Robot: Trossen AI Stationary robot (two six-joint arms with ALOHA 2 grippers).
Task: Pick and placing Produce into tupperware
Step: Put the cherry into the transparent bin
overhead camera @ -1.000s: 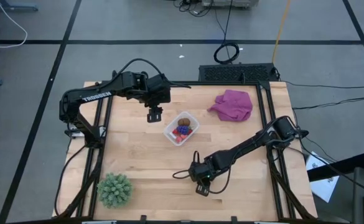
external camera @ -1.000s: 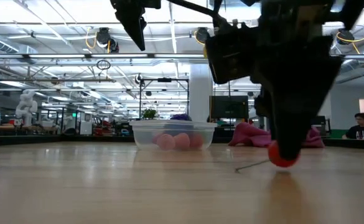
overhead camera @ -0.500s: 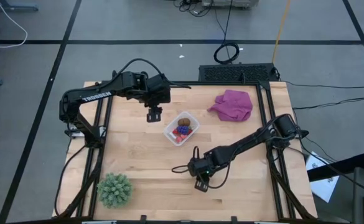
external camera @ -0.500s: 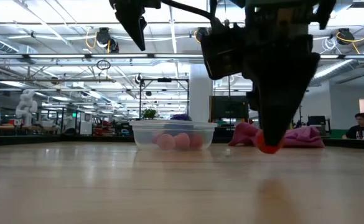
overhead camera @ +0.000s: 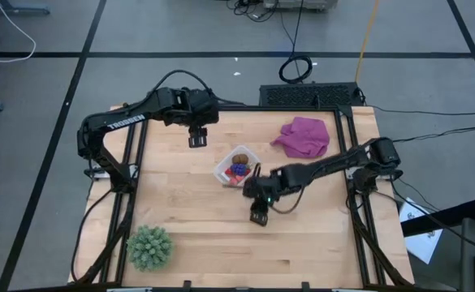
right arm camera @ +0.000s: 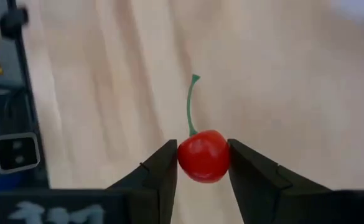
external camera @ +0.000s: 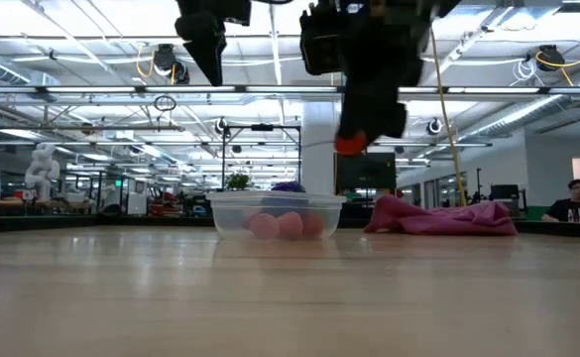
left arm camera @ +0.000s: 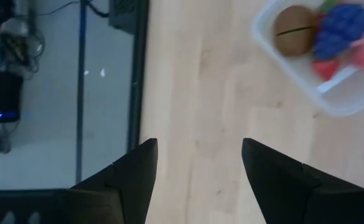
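My right gripper (overhead camera: 258, 216) hangs over the table's middle, just near of the tupperware (overhead camera: 237, 168), and is shut on a red cherry (right arm camera: 201, 157) with a green stem. In the low view the cherry (external camera: 350, 145) sits high above the tabletop. The clear tub rests on its base and holds a brown oval (left arm camera: 294, 29), a purple-blue grape bunch (left arm camera: 342, 22) and red and pink pieces. My left gripper (overhead camera: 196, 140) waits open, raised, to the left of and beyond the tub, with only bare wood between its fingers (left arm camera: 197, 155). My right gripper pinches the cherry's round body (right arm camera: 188, 158) between its two fingers (right arm camera: 160, 171), one on each side. The fingers come from above, pointing down. The stem (right arm camera: 190, 106) sticks out beyond the fingertips. The cherry is lifted clear of the table.
A magenta-purple cloth (overhead camera: 304, 135) lies crumpled near the far right corner. A green spiky ball plant (overhead camera: 149, 247) stands at the near left corner. Bare wood stretches across the near half of the table. A person (external camera: 574, 201) sits far off in the room behind.
My right gripper, shut on the cherry throughout, has risen from the tabletop and travelled toward the far edge, toward the tub. The cherry has gone from touching the wood to hanging well above it. My left gripper has shifted slightly toward the far edge.
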